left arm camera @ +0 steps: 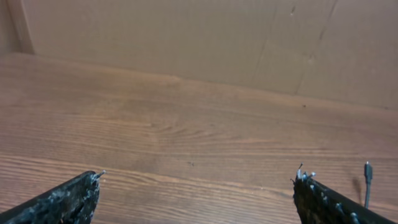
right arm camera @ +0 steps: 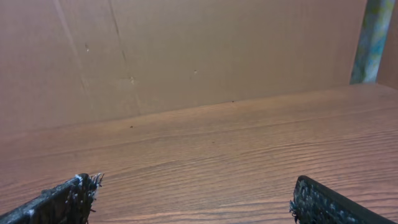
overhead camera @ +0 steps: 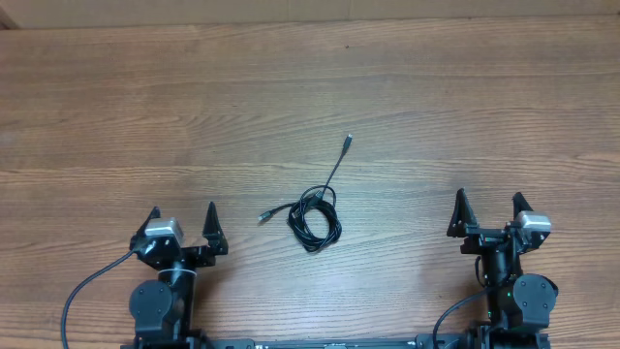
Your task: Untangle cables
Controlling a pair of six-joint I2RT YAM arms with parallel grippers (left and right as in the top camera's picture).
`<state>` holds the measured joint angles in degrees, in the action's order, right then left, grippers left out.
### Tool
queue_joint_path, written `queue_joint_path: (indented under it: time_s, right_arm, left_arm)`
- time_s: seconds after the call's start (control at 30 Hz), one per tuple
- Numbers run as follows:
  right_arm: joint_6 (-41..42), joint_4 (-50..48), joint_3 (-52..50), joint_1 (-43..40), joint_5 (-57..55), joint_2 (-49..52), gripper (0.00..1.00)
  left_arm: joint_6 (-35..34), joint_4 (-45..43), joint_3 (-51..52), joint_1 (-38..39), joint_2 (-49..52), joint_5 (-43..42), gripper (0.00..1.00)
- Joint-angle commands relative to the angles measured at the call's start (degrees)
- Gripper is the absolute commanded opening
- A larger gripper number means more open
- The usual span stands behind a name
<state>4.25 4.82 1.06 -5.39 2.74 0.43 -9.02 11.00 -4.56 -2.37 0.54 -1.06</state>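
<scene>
Noting the start state: no cable work is under way yet. The cables (overhead camera: 315,218) lie as one small tangled coil on the desk (overhead camera: 116,97), roughly midway between the two arms and a little beyond them. One long tail runs out away from the robot to a plug (overhead camera: 347,142); a shorter tail pokes toward the left side and ends in a second plug (overhead camera: 263,215). We cannot tell how many cords make the coil, nor how the loops cross.

The left jaws stand wide apart and hold nothing; the right jaws likewise, wide and empty. Both sit at the robot's edge of the desk, well apart from the coil. Left wrist view: bare wood between the tips, one plug end at far right. Right wrist view: wood and a cardboard wall (right arm camera: 186,56), no cable.

Step in hand, as we judge it: the approach, before any first grasp. Next move calls for one arm to reach the coil and pinch a loop, while the other takes a free tail near its plug and draws it outward. The cord is far thinner than the jaws, so the tips must come down to the wood and close fully. Pulling the long tail first looks likeliest to open the loops without tightening a knot.
</scene>
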Motion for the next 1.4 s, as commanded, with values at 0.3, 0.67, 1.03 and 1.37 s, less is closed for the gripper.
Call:
queue_joint_path:
  time_s: [0.3, 0.67, 1.03, 1.37]
  right_arm:
    - [0.17, -0.24, -0.61, -0.20, -0.07, -0.26, 1.00]
    - [0.17, -0.24, -0.61, -0.20, -0.07, -0.26, 1.00]
    - [0.17, -0.24, -0.61, -0.20, -0.07, -0.26, 1.00]
    - [0.17, -0.24, -0.61, -0.20, -0.07, -0.26, 1.00]
  left_arm:
    - [0.24, 9.18, -22.16, -0.28, 15.28, -8.22, 1.00]
    - [3.28, 39.60, -60.83, -0.22, 45.64, -22.16, 1.00]
    - [-3.19, 56.89, -75.52, -0.15, 62.66, -44.87, 1.00]
    - [-47.36, 69.46, -75.52, 19.74, 67.49, -1.27, 0.80]
